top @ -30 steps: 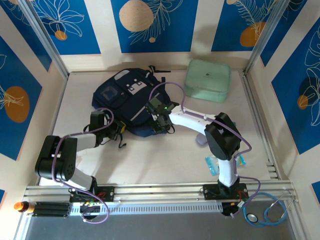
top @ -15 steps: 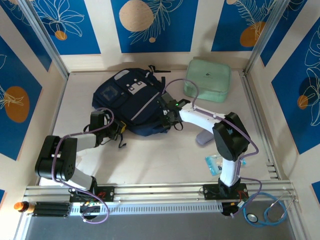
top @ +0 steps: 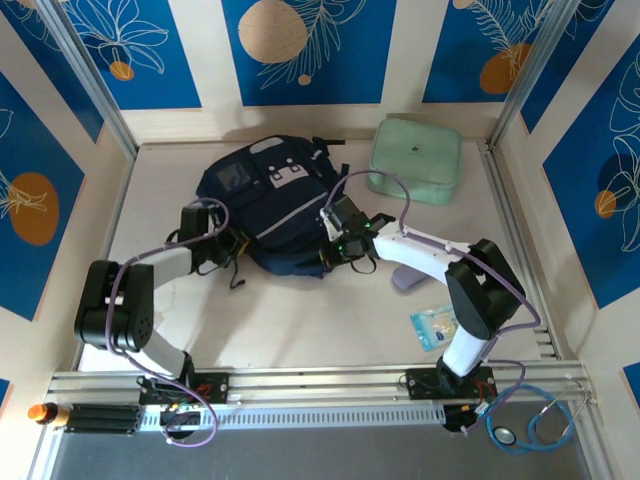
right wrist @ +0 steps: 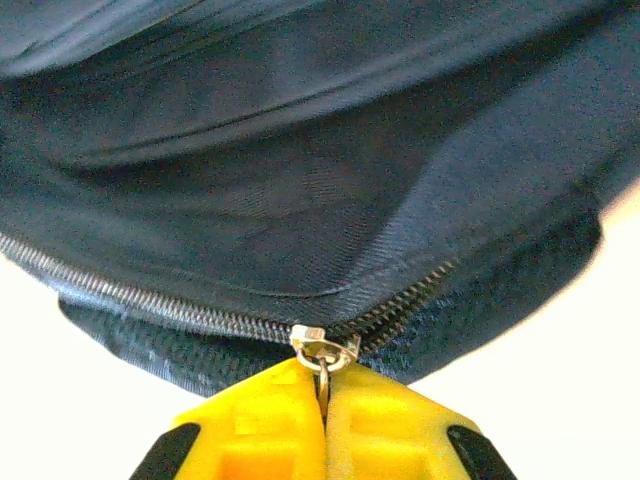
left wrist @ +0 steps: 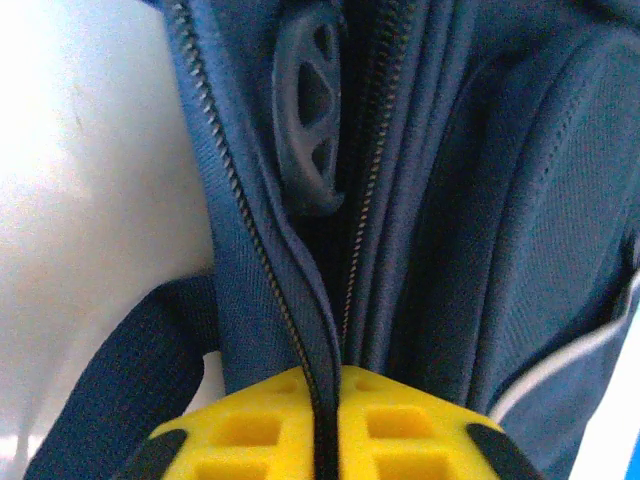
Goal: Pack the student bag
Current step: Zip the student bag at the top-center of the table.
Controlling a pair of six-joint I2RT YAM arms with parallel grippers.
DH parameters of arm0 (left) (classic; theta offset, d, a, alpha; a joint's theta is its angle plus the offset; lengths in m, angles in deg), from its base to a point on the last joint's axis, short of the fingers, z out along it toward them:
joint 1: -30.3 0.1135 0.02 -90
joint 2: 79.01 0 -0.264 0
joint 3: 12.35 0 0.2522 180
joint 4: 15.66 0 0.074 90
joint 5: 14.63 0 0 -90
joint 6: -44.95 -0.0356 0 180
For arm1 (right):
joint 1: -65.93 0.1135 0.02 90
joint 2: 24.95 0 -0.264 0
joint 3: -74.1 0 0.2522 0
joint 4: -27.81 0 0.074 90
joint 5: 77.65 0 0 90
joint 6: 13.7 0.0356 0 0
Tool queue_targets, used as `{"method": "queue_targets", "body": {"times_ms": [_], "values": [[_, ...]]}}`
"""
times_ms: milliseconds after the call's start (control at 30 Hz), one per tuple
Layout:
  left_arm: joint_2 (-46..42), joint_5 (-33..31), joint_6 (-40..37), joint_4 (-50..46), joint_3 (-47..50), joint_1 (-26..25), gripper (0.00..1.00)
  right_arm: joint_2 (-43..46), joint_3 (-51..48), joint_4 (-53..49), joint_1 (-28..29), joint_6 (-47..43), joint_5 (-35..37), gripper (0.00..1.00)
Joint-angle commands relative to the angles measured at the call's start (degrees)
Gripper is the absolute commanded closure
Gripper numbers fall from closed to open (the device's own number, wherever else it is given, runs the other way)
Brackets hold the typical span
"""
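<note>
Student bag (top: 272, 205): lies flat on the counter (top: 300, 320), back and left of centre, between the 2 arms.
Left claw (left wrist: 322, 405): at the bag's left edge; the yellow fingers (left wrist: 250, 430) are almost together and pinch the thin fabric strip beside a zip track.
Right claw (right wrist: 323, 400): at the bag's near right edge, closed tight on the metal zip pull (right wrist: 322, 352), with zip teeth running off to both sides of the slider.
Rubber tab (left wrist: 308, 120): dark, oval, lying along the zip ahead of the left claw.
Mint-green case (top: 416, 160): back right, apart from the bag.
Pale blue packet (top: 435, 325): on the counter near the right arm's base.
</note>
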Motion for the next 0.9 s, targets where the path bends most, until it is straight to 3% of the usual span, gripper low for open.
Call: {"method": "queue_targets", "body": {"times_ms": [0, 167, 267, 367, 433, 600, 867], "values": [[0.5, -2.6, -6.2, -4.2, -4.1, 2.4, 0.81, 0.8, 0.2, 3.0, 4.1, 0.3, -10.5, 1.00], [-8.2, -5.7, -4.9, -9.4, 0.5, 5.2, 0.54, -6.4, 8.1, 5.2, 8.4, 1.2, -12.7, 1.00], [-14.1, -8.8, -6.4, -18.1, 1.4, 5.5, 0.45, -11.5, 14.4, 5.8, 10.2, 1.3, -13.7, 1.00], [-19.3, -5.0, -6.3, -21.7, 2.6, 5.4, 0.38, -15.1, 20.3, 5.8, 11.6, 1.6, -13.9, 1.00], [-22.4, -3.7, -5.2, -23.9, 3.5, 5.3, 0.37, -16.7, 22.9, 6.4, 12.1, 1.7, -13.8, 1.00], [-27.4, -8.0, -4.9, -31.7, 3.2, 4.8, 0.36, -19.7, 27.1, 6.4, 12.5, 2.1, -14.2, 1.00], [-20.9, -6.2, -4.5, -28.2, 0.8, 4.1, 0.41, -19.6, 26.2, 5.8, 13.5, 0.2, -15.7, 1.00]]}}
